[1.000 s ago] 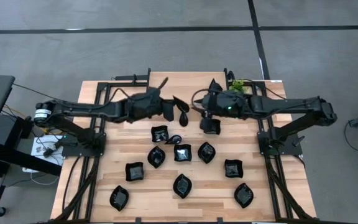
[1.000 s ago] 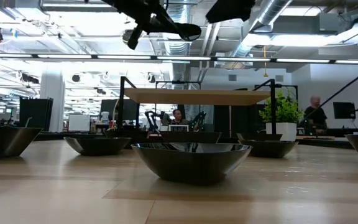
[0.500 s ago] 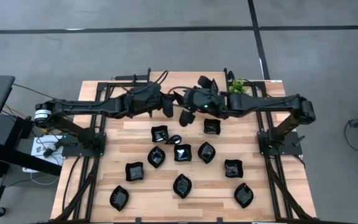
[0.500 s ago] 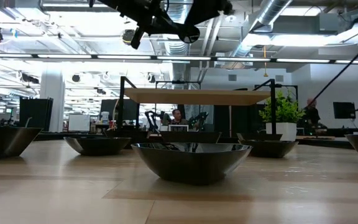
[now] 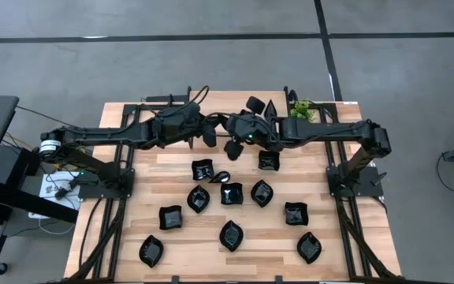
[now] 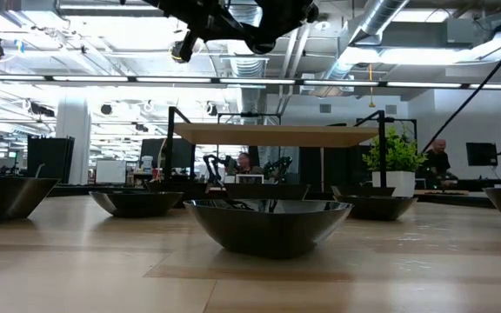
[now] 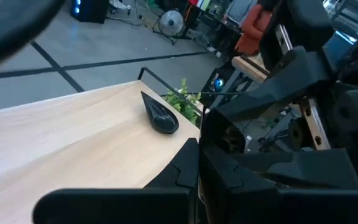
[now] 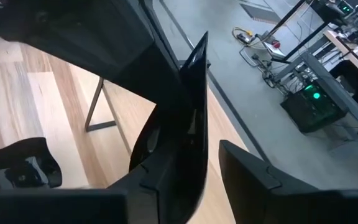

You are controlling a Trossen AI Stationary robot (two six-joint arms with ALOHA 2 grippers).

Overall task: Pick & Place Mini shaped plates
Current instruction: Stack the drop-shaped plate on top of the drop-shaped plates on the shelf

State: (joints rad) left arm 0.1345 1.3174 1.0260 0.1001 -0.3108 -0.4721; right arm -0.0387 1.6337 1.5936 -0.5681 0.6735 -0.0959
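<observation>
A black teardrop mini plate [image 5: 231, 147] hangs high over the far middle of the table, between the two arms. My left gripper [image 5: 215, 134] is shut on it. My right gripper [image 5: 235, 136] is open around the same plate [image 8: 188, 118]. One right finger [image 8: 247, 177] stands clear of the plate with pale wood showing between them; the other is dark against the plate. In the low view the plate [image 6: 257, 41] shows near the top edge. Several more black plates [image 5: 231, 193] rest on their bases on the table. My left gripper pinches the teardrop plate by its rim toward the pointed end [image 8: 184, 71], coming about level from the table's left. The fingers blend into the dark plate, so their exact seat does not show. The plate stands on edge, lifted well clear of the table.
A square plate [image 5: 269, 160] lies just below the right gripper. Another teardrop plate [image 7: 160, 115] rests by the small green plant [image 5: 299, 108] at the far edge. The arms' black frames [image 5: 124, 170] flank the board. The low view shows people and desks beyond the table.
My right gripper has swung from above the square plate toward the table's left and far edge, and its fingers now stand on either side of the teardrop plate held by the left gripper. The square plate stays on the table, uncovered.
</observation>
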